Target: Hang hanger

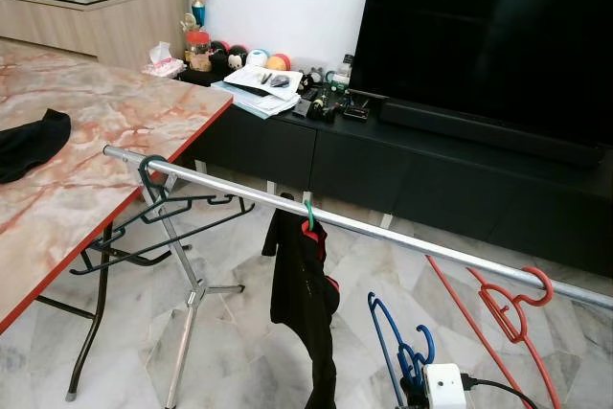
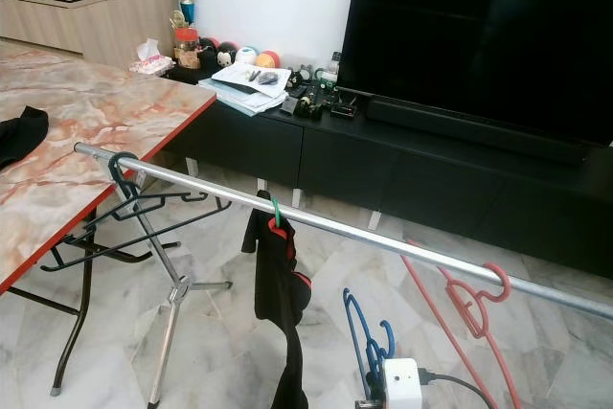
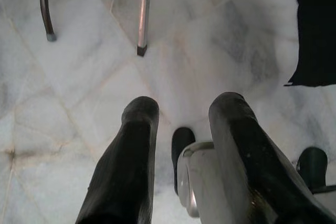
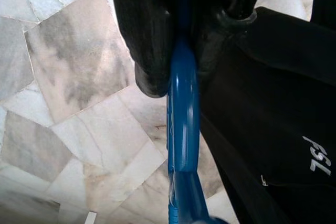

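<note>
Blue hanger (image 4: 181,129) clamped in right gripper (image 4: 178,72) jaws, low beside the black garment (image 1: 302,294), below the rail (image 1: 383,232). Left gripper (image 3: 181,129) jaws apart, empty. Next: lift, hook over rail.

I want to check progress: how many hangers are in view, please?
4. A dark hanger at the rail's left end, a green one holding a black garment, a red one on the right, a blue one in the right hand.
</note>
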Motion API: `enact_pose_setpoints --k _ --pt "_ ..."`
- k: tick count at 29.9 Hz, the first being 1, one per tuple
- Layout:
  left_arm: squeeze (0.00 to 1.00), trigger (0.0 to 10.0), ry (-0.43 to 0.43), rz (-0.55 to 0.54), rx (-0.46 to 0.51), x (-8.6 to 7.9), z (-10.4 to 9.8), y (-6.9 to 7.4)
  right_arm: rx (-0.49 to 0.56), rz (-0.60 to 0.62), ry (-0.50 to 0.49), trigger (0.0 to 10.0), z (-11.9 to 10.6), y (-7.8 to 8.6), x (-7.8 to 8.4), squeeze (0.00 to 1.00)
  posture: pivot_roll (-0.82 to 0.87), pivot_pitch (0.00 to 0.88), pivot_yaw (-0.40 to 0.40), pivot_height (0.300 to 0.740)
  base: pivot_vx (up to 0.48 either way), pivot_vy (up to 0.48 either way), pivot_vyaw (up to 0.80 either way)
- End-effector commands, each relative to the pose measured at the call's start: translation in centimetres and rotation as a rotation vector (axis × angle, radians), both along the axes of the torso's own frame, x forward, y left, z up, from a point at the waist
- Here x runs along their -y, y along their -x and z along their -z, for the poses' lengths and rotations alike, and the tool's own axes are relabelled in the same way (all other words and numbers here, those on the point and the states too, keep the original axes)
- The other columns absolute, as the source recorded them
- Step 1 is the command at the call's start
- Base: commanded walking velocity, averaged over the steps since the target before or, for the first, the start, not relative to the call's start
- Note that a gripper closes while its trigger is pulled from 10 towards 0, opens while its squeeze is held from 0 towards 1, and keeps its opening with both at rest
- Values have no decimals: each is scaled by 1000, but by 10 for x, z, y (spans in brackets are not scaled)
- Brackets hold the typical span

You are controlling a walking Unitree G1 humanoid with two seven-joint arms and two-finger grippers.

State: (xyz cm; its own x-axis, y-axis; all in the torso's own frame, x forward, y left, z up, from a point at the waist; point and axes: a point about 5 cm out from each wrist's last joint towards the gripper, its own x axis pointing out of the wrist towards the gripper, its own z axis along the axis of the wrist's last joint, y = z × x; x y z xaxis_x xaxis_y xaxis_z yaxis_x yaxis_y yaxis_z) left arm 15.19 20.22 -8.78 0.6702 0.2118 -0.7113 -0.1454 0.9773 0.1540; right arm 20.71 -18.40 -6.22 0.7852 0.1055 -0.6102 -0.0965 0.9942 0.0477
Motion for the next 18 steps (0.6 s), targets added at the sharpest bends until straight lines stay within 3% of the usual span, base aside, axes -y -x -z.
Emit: enact_pose_setpoints --k 1,3,4,5,7,9,10,11,13,15,17,18 --pt "0 10000 2 -22 7 1 1 4 3 -5 12 10000 -1 -1 3 0 127 0 -87 740 0 0 0" --pt "0 10000 4 -14 36 1 -1 2 2 -8 14 10000 -1 -2 3 0 131 0 -88 740 0 0 0" --pt "0 10000 -7 -23 124 -11 -12 -15 2 -11 16 10000 -1 -2 3 0 131 0 -88 740 0 0 0" --pt "0 10000 -7 -23 124 -11 -12 -15 2 -11 16 10000 -1 -2 3 0 131 0 -88 740 0 0 0" --pt "0 10000 -30 -32 259 -29 -32 -39 1 -17 21 10000 -1 -2 3 0 129 0 -88 740 0 0 0" --pt "0 10000 -37 -35 299 -33 -38 -44 2 -18 24 10000 -2 -2 3 0 128 0 -89 740 0 0 0" --pt "0 10000 -244 76 431 -36 -54 -50 2 -17 23 10000 -2 -2 3 0 127 0 -88 740 0 0 0" --pt "0 10000 -170 50 453 -35 -56 -52 4 -15 24 10000 -2 -3 3 0 126 0 -89 740 0 0 0" --pt "0 10000 -147 46 468 -34 -57 -52 4 -15 24 10000 -2 -3 3 0 126 0 -89 740 0 0 0" --pt "0 10000 -319 173 608 -31 -71 -52 4 -17 26 10000 -2 -3 4 0 130 0 -91 740 0 0 0" --pt "0 10000 -362 239 655 -27 -74 -48 3 -19 29 10000 -2 -3 4 0 133 0 -92 740 0 0 0" --pt "0 10000 -331 240 636 -23 -69 -41 4 -20 31 10000 -2 -3 4 0 132 0 -90 740 0 0 0"
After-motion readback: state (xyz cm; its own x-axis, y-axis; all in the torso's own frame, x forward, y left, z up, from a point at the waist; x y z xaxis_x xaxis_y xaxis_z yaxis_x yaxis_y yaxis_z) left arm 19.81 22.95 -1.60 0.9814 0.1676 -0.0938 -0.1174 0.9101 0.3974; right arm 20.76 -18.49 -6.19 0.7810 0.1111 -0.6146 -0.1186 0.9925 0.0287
